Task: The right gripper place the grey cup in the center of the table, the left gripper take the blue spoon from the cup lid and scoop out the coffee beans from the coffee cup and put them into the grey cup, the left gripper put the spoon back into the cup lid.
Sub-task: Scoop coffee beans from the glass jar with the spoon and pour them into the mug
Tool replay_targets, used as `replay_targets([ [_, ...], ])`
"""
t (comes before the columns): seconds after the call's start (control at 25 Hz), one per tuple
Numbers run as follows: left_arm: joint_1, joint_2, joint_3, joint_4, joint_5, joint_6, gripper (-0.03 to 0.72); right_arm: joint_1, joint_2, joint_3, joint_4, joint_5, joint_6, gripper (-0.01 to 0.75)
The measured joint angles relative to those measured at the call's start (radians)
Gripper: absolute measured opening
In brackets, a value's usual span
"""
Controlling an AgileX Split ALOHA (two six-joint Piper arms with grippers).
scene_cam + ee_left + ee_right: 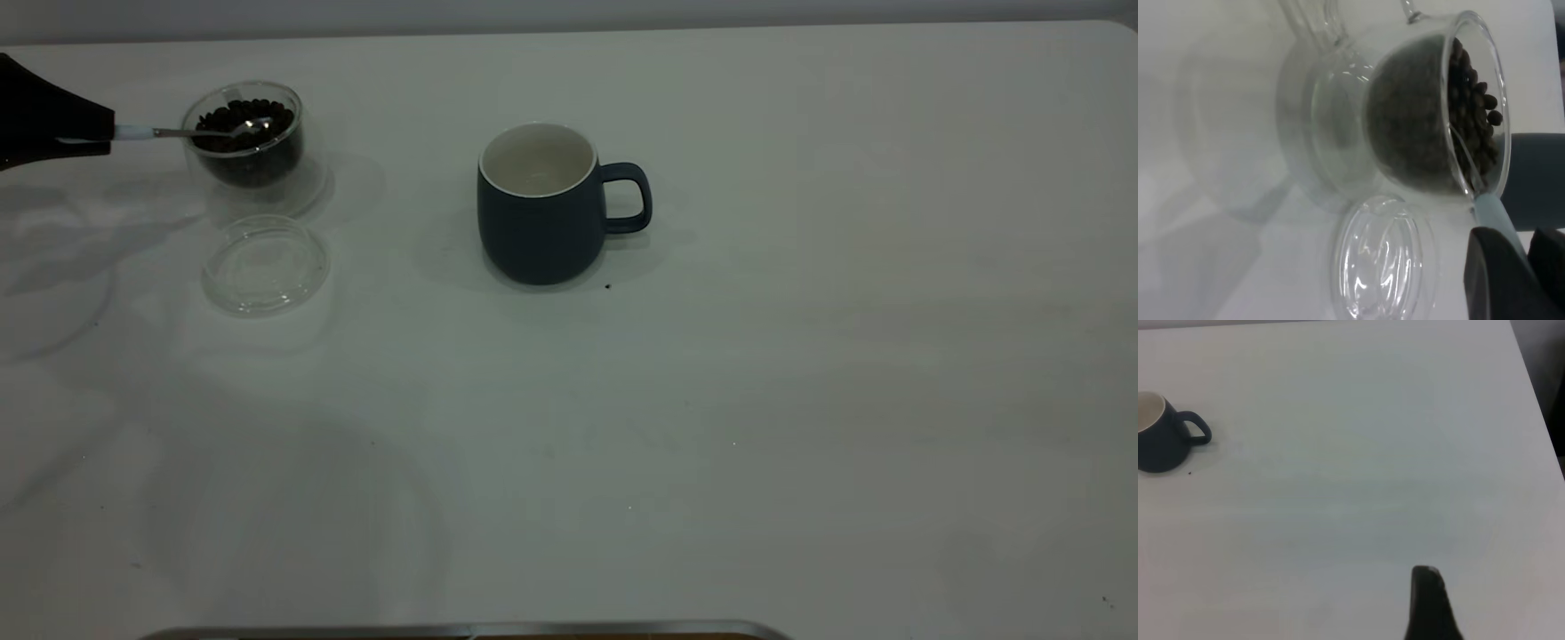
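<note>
The grey cup (542,213) stands upright mid-table, its handle toward the right and nothing inside; it also shows in the right wrist view (1158,440). At far left my left gripper (105,133) is shut on the pale handle of the blue spoon (178,133). The spoon's metal bowl rests on the coffee beans (240,116) inside the clear coffee cup (249,164). The cup lid (265,264) lies flat in front of that cup with nothing on it. In the left wrist view the fingers (1491,273) pinch the spoon handle (1495,213). My right gripper (1428,600) hovers over bare table (800,400), far right of the grey cup.
A small dark speck (607,286) lies just by the grey cup's base. A metal edge (462,631) runs along the table's front. The white table stretches open to the right and front of the grey cup.
</note>
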Motion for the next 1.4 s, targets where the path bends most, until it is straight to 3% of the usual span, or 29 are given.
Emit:
replay_targets([
  [1.16, 0.002, 0.0, 0.0, 0.025, 0.037, -0.149, 0.133, 0.0, 0.0, 0.0, 0.0, 0.0, 0.0, 0.531],
  [1.4, 0.035, 0.0, 0.0, -0.009, 0.06, -0.147, 0.133, 0.0, 0.0, 0.0, 0.0, 0.0, 0.0, 0.531],
])
